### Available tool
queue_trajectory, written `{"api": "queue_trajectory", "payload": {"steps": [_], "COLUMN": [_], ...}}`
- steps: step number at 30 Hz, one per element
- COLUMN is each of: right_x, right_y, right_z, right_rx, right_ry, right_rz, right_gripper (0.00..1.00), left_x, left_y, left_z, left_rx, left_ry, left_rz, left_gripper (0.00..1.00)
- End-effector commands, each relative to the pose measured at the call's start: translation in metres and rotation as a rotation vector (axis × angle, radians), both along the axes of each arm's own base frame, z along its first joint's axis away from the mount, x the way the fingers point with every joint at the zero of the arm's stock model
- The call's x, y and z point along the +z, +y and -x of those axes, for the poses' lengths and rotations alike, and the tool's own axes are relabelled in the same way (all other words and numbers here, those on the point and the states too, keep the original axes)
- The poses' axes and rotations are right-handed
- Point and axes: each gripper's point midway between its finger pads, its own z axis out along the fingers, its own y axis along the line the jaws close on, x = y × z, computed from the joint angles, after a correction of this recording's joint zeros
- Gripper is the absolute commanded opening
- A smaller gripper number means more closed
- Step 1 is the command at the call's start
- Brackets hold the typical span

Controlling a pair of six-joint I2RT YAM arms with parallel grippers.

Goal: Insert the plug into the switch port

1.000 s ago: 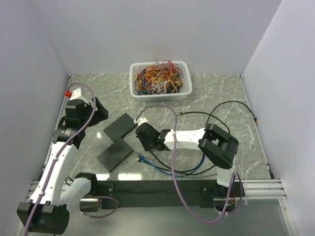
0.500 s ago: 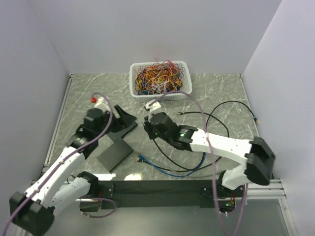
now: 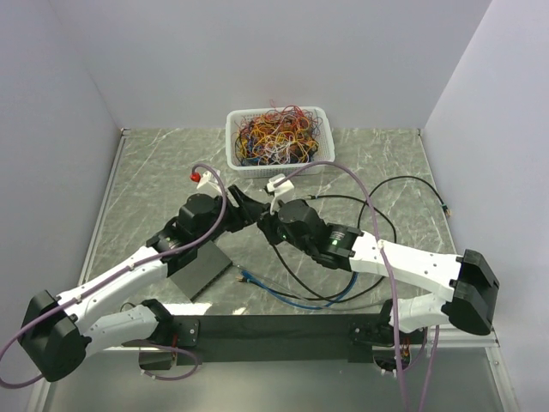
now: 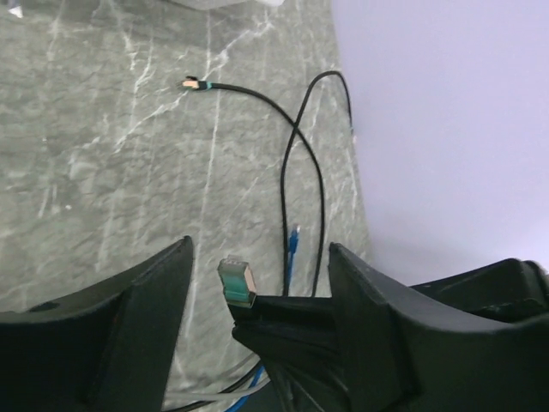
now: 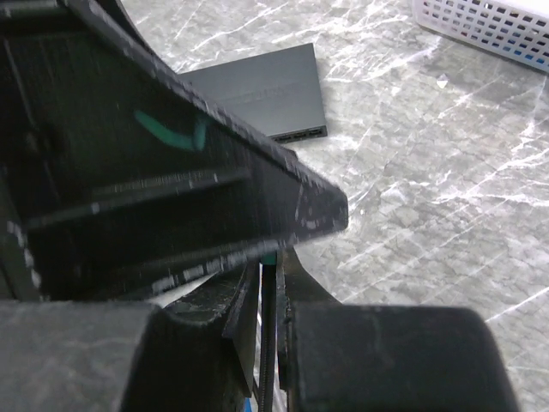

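My right gripper [image 3: 264,225] [image 5: 273,257] is shut on a black cable just behind its plug [image 4: 236,281], a clear green-tinted connector with a metal shell. The plug sticks up between the fingers of my left gripper [image 4: 262,249] [image 3: 249,204]. That gripper is open, with a gap on each side of the plug. In the right wrist view a left finger [image 5: 171,172] fills the foreground. Beyond it a flat black switch [image 5: 257,86] lies on the table, a row of ports [image 5: 296,134] along its near edge. From above, a black switch [image 3: 199,270] lies front-left of both grippers.
A white basket [image 3: 319,163] full of tangled coloured wires stands at the back centre. A loose black cable [image 4: 300,146] with its own connector [image 4: 193,83] and a blue cable [image 3: 283,296] trail over the marble table [image 3: 386,163] to the right. White walls close in on both sides.
My left arm has swung in from the far left to the centre. The right arm has lifted the plug up to meet it. The left fingers have narrowed around the plug.
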Motion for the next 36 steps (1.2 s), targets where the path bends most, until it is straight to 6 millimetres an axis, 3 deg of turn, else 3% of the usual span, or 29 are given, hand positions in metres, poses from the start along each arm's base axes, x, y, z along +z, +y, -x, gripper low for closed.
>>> {"api": "queue_trajectory", "payload": {"steps": [1, 2, 5, 13, 14, 17, 23, 27, 28, 30, 34, 36], "right_x": [0.031, 0.030, 0.032, 0.042, 0.043, 0.046, 0.050, 0.070, 0.072, 0.079, 0.093, 0.098], "right_y": [-0.001, -0.002, -0.002, -0.002, -0.003, -0.005, -0.015, -0.027, -0.028, -0.041, -0.051, -0.045], "right_z": [0.003, 0.003, 0.004, 0.008, 0.008, 0.011, 0.010, 0.003, 0.004, -0.005, -0.005, 0.009], "right_rx": [0.000, 0.000, 0.002, 0.010, 0.013, 0.017, 0.011, 0.026, 0.051, 0.032, 0.120, 0.236], "right_ry": [-0.048, -0.048, -0.049, -0.051, -0.051, -0.055, -0.058, -0.054, -0.040, -0.038, -0.027, -0.001], "right_rz": [-0.104, -0.104, -0.115, -0.152, -0.156, -0.169, -0.198, -0.292, -0.307, -0.348, -0.452, -0.511], "right_gripper": [0.00, 0.00, 0.00, 0.00, 0.00, 0.00, 0.01, 0.34, 0.39, 0.43, 0.45, 0.45], "left_x": [0.033, 0.033, 0.029, 0.022, 0.021, 0.020, 0.024, 0.039, 0.043, 0.056, 0.074, 0.087], "left_y": [-0.004, -0.005, -0.008, -0.015, -0.015, -0.013, -0.005, 0.000, 0.000, 0.003, 0.003, 0.003], "left_z": [-0.009, -0.008, -0.008, -0.006, -0.006, -0.006, -0.008, -0.003, -0.002, 0.003, 0.010, 0.016], "left_rx": [0.044, 0.043, 0.035, 0.030, 0.032, 0.038, 0.066, 0.056, 0.048, 0.035, -0.002, -0.024], "left_ry": [-0.068, -0.067, -0.055, -0.044, -0.041, -0.041, -0.068, -0.140, -0.168, -0.225, -0.311, -0.376], "left_rz": [0.087, 0.089, 0.083, 0.062, 0.058, 0.056, 0.030, 0.050, 0.064, 0.083, 0.108, 0.135], "left_gripper": [0.68, 0.60, 0.48, 0.35, 0.23, 0.01, 0.00, 0.00, 0.01, 0.01, 0.00, 0.01]}}
